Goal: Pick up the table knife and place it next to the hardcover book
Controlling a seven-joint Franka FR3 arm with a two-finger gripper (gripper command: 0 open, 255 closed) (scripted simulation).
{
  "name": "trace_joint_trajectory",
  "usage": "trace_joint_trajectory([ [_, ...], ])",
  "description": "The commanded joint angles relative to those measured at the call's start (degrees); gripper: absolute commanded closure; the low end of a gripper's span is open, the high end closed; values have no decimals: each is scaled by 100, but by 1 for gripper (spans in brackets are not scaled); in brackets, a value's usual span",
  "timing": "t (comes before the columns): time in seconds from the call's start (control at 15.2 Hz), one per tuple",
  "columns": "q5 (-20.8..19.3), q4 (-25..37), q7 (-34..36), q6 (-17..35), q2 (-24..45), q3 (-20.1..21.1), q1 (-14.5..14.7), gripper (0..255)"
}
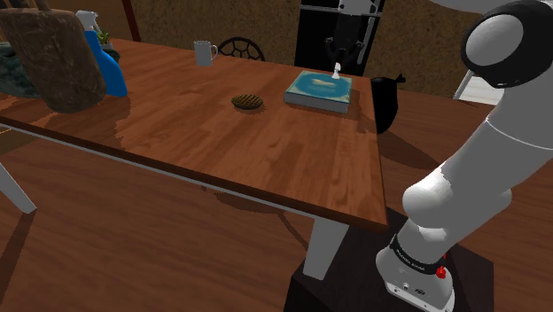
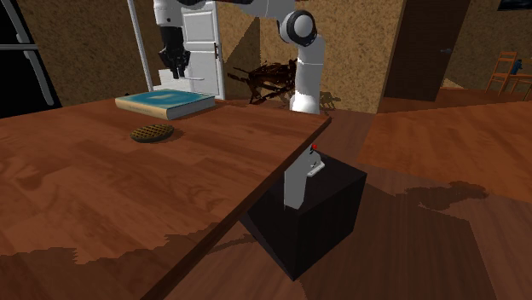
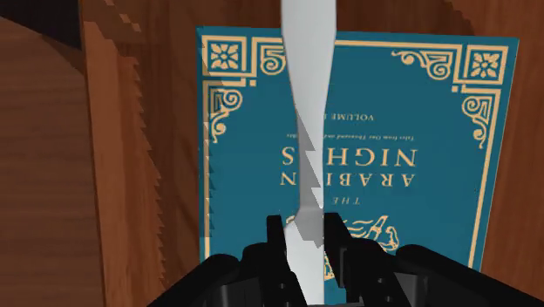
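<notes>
A silver table knife (image 3: 305, 131) is clasped between my gripper's (image 3: 305, 249) black fingers, its handle pointing away from the hand. Right under it lies a teal hardcover book (image 3: 392, 148) with gold ornament and the title "Arabian Nights". In the shoulder view the book (image 1: 317, 90) lies flat near the wooden table's far right end. There the gripper (image 1: 338, 58) hangs just above it, and the pale knife (image 1: 337, 72) reaches down to about the cover. The second exterior view has the gripper (image 2: 176, 66) over the book (image 2: 166, 103).
A brown ridged round object (image 1: 247, 101) lies to the shoulder view's left of the book. A white mug (image 1: 205, 53), a blue spray bottle (image 1: 106, 62) and a big brown slab (image 1: 53, 58) stand farther left. A black object (image 1: 384, 102) sits past the table's (image 1: 292, 168) right edge.
</notes>
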Motion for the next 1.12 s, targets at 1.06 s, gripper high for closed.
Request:
trace_joint_trajectory([
  [1.06,55,4300,-1916,-1189,3138,-818,-1148,255],
])
